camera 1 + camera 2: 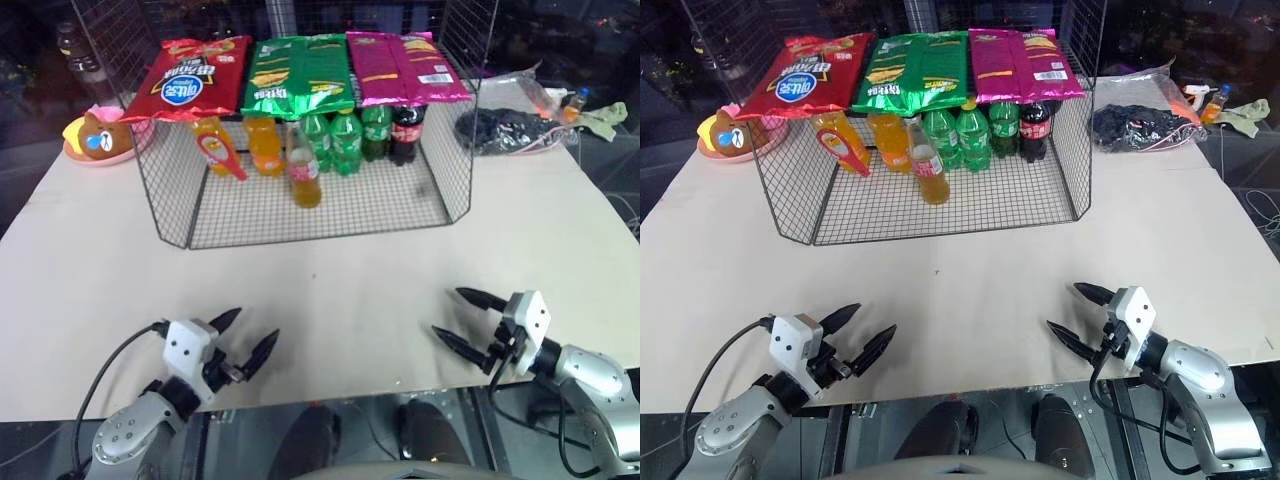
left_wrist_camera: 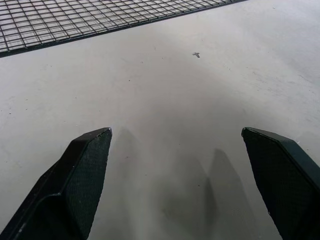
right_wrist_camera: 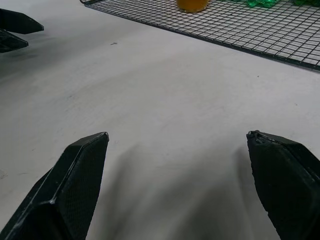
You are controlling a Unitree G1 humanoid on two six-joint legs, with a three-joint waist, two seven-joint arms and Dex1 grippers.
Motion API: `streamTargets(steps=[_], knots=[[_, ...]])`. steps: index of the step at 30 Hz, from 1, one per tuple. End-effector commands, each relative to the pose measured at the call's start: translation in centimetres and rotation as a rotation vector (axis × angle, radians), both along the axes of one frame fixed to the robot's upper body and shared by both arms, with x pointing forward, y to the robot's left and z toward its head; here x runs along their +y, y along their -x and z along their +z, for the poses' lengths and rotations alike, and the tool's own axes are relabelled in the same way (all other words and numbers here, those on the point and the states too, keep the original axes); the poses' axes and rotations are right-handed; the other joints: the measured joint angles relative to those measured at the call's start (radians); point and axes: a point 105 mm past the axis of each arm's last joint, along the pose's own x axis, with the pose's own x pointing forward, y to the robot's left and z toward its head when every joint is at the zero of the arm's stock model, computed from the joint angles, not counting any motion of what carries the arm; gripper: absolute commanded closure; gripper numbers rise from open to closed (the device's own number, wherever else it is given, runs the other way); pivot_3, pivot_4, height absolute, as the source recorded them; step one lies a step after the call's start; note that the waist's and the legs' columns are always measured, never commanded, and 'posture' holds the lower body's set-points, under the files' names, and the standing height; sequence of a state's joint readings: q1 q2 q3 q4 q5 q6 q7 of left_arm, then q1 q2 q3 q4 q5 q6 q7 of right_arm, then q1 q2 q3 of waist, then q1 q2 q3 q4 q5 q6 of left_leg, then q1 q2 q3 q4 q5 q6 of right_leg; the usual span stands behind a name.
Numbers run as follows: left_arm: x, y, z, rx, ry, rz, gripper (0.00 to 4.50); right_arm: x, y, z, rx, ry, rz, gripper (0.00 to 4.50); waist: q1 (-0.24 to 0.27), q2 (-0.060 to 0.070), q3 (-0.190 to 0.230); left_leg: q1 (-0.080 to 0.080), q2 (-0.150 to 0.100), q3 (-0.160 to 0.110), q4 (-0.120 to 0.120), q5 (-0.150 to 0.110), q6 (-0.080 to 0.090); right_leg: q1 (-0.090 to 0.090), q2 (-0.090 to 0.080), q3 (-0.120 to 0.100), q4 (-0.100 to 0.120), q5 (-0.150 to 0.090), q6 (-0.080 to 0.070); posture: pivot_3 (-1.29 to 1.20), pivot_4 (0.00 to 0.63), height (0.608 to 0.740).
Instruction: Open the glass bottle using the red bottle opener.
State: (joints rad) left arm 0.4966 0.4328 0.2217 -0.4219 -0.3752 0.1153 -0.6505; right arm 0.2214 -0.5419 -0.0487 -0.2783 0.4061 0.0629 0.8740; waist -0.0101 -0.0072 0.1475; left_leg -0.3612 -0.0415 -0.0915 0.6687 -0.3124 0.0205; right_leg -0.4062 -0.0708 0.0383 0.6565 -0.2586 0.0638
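Both arms are reaching in from the bottom of the frame, held low over the pale surface point(image 1: 330, 300). The left end effector point(image 1: 245, 338) is sitting at the lower left and the right end effector point(image 1: 462, 318) at the lower right; each is angling inward toward the middle. Both are released, fingers spread wide and grasping nothing, well apart from each other.

In the upper middle of the frame a wire cage point(image 1: 170, 200) is standing on the surface, its open front facing the arms. The glass bottle point(image 1: 303, 170) is standing upright on the cage's mesh floor, a little ahead of the row behind it. The red bottle opener point(image 1: 222, 152) is leaning against an orange drink bottle point(image 1: 210, 140) at the left of that row. Green soda bottles point(image 1: 345, 140) and a dark cola bottle point(image 1: 407, 130) are lining the back. Three snack bags point(image 1: 300, 70) are lying across the cage top.

A plush toy point(image 1: 98, 138) is sitting at the upper left, and a dark bundle point(image 1: 505, 130) at the upper right.
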Motion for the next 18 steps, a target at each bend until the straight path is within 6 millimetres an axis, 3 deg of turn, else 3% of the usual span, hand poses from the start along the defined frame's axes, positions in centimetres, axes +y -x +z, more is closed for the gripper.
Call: streamTargets(steps=[1, 18], knots=[[-0.6, -0.2, 1.1, -0.054, 0.002, -0.013, 0.17, -0.2, -0.2, 0.8, -0.041, -0.002, -0.009, 0.05, 0.000, 0.000, 0.000, 0.000, 0.000, 0.000, 0.000, 0.000, 0.000, 0.000, 0.000, 0.000, 0.000, 0.000, 0.000, 0.00, 0.150, 0.740], [-0.6, -1.4, 0.9, -0.063, 0.012, -0.010, 0.17, -0.3, -1.1, 0.7, -0.064, 0.005, -0.018, 0.05, 0.000, 0.000, 0.000, 0.000, 0.000, 0.000, 0.000, 0.001, -0.001, 0.000, 0.001, 0.000, 0.001, 0.000, 0.000, 0.00, 0.150, 0.740]])
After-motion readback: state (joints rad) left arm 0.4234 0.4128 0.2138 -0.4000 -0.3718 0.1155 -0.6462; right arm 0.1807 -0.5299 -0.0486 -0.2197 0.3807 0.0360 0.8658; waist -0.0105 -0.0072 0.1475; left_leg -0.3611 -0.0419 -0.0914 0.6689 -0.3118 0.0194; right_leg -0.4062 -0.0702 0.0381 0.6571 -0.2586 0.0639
